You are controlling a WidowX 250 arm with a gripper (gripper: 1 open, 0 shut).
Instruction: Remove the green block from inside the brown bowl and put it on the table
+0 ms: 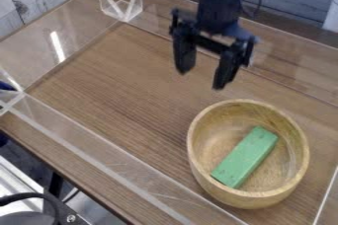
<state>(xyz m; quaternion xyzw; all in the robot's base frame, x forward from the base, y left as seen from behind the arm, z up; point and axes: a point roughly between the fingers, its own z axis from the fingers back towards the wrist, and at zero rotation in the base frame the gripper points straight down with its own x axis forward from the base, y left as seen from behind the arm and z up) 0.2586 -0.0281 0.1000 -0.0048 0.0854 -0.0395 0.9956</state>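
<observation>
Lying flat in the grainy round wooden bowl (250,152) — matte green block (247,156); gripper (209,66) wide.

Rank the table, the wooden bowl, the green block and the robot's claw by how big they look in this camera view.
1. table
2. brown bowl
3. gripper, open
4. green block

The last two look close; the gripper stands farther back.

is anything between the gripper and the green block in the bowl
Nothing visible. The open gripper hangs above the table, up and left of the brown bowl; the green block lies uncovered inside it.
</observation>
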